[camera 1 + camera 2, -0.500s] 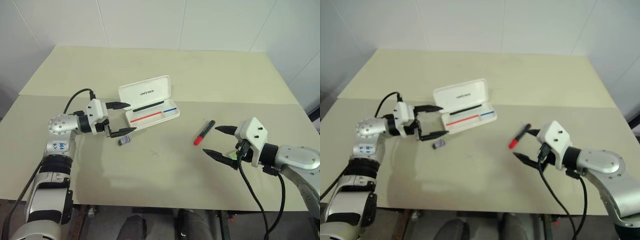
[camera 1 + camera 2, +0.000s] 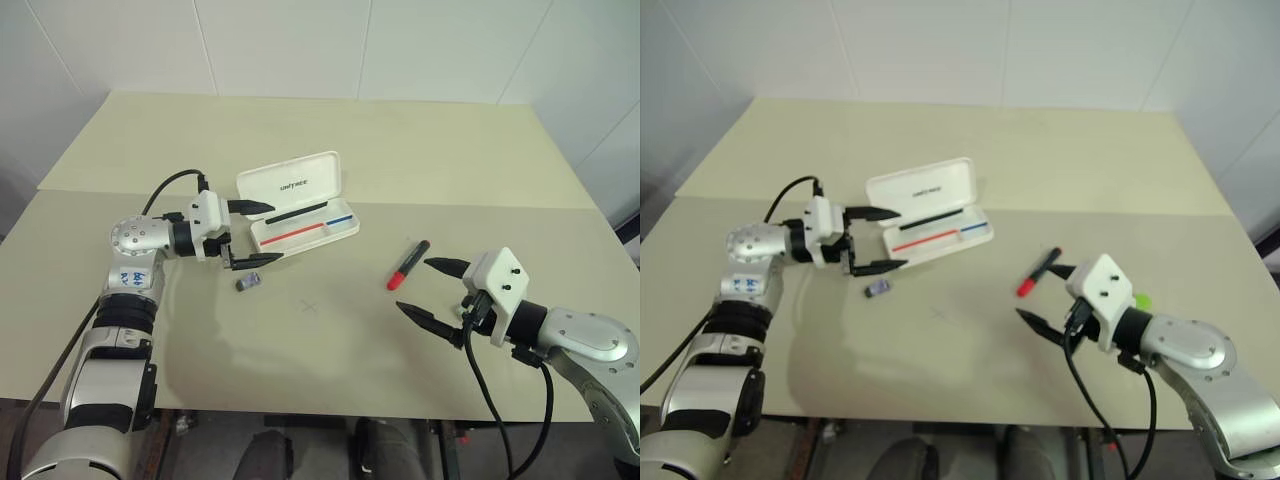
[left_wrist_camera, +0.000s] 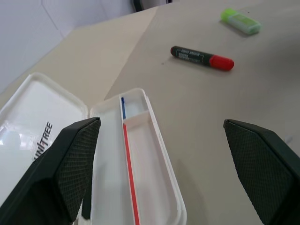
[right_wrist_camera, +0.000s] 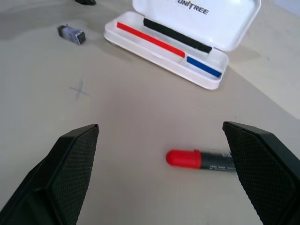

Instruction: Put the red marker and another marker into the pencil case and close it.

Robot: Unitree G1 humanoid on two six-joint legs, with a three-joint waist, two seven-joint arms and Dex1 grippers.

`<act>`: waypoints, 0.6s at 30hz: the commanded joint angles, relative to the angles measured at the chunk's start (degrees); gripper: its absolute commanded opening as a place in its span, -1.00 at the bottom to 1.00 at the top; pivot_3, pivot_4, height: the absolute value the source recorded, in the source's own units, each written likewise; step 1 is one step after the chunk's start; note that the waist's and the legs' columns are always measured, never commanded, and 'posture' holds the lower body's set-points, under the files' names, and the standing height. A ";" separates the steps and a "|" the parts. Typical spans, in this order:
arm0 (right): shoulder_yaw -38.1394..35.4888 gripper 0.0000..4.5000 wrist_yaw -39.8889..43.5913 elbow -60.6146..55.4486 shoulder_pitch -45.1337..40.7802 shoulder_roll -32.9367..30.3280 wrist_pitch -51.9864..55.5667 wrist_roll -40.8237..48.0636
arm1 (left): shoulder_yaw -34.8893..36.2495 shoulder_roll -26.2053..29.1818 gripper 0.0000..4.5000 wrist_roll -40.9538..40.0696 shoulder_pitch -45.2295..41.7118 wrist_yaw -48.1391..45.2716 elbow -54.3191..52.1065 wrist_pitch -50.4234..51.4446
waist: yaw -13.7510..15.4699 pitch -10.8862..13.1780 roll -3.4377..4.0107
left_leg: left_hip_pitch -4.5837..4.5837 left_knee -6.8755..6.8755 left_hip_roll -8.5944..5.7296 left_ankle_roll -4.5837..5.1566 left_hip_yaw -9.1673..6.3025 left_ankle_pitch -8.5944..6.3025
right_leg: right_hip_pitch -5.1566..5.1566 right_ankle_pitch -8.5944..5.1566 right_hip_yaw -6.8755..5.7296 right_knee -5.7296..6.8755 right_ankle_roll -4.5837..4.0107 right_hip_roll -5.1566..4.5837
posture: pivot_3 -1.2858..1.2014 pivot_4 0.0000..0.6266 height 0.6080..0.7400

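Since the earlier frame the left pincer (image 2: 249, 235), spread empty, had been carried toward the open pencil case (image 2: 300, 209) mid-counter, which risked being shoved, while the spread right pincer (image 2: 431, 291) was lowered beside the red marker (image 2: 408, 264), the green marker (image 3: 240, 21) just behind.

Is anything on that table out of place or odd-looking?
Nothing is spilled or broken. The pencil case lies open and holds no marker, while the red marker and the green marker lie loose on the table. A small purple-grey piece sits stray near the case.
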 commanded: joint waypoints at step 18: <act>-6.91 1.00 -6.32 -10.00 9.19 2.05 2.43 3.18 | -5.75 -6.26 0.99 10.51 -7.99 8.24 13.58 1.55 | 0.12 0.01 -0.04 | -0.02 0.01 -0.04 0.03 -0.03 -0.01 | 0.04 0.03 -0.02 -0.07 0.04 0.00 | 0.03 -0.52 1.00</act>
